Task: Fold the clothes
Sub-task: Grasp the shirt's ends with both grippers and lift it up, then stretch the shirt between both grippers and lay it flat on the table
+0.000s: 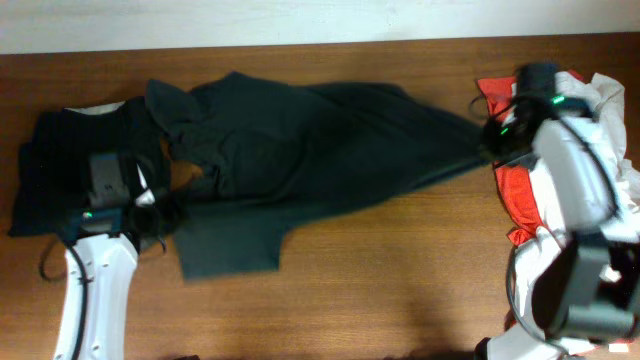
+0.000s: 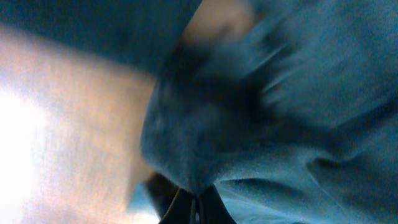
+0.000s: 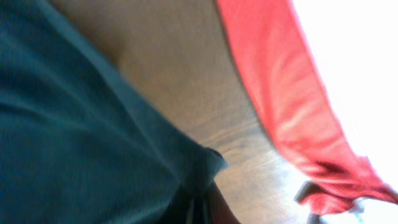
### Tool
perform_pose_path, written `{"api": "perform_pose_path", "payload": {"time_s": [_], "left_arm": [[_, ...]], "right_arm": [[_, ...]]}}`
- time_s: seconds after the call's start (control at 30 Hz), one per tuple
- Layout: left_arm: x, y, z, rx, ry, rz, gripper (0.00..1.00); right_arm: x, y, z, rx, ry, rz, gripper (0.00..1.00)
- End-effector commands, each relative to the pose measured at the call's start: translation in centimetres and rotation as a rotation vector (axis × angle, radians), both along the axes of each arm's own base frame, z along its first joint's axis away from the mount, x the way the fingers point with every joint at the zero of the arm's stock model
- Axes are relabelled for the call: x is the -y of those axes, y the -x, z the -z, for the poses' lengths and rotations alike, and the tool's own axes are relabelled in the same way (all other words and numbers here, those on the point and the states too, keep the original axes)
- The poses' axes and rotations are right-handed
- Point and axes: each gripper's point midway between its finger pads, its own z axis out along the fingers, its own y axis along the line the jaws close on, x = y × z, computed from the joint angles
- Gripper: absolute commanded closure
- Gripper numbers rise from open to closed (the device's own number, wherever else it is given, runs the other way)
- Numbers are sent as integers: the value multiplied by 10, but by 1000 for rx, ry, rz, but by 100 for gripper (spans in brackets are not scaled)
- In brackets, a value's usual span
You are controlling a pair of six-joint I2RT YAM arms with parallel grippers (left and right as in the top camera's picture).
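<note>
Black T-shirt cloth shows in both wrist views, bunched right at the fingers. Biggest item: it lies rumpled across the middle of the table, stretched left to right, one flap toward the front edge. Second black shirt sits piled at far left, touching it. Red shirt and white shirt are heaped at the right edge, probably waiting their turn. Left gripper is clamped closed on the big shirt's left end. Right gripper is pinched closed on its right corner, just beside the red. Opposite-end grips look meant to pull it taut and flat first. No fold made yet.
</note>
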Motion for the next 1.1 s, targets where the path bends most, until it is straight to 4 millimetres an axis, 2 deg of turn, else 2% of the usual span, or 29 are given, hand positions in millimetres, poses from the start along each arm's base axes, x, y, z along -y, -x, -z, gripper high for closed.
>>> {"api": "perform_pose_path", "payload": {"time_s": [0.0,0.07,0.17,0.23,0.33,0.47,0.53,0.63,0.73,0.9,1.07], "left_arm": [[13,-40,-83,229,17,142,99],[21,-52,-131,341,34,189,99],[20,-61,-192,477,-3,196,99],[19,-63,-239,583,-35,201,99],[18,-56,-309,744,-92,200,99],[19,-40,-363,871,-140,194,99],[20,-32,-378,910,-152,194,99],[20,-29,-380,913,-155,192,99],[18,-42,-366,872,-142,192,99],[16,-86,-326,762,-101,206,99],[23,-151,-278,691,-68,242,99]], "right_arm": [[5,4,-88,145,75,-80,96],[4,14,-125,190,84,-77,96],[5,27,-173,279,104,-65,96],[6,34,-202,346,120,-57,96],[6,50,-257,484,155,-44,96],[3,66,-306,622,198,-56,96],[4,72,-324,676,216,-54,96],[9,74,-330,694,227,-37,96],[13,67,-323,669,221,-31,96],[16,33,-291,581,185,-68,96],[15,-30,-254,554,113,-130,96]]}}
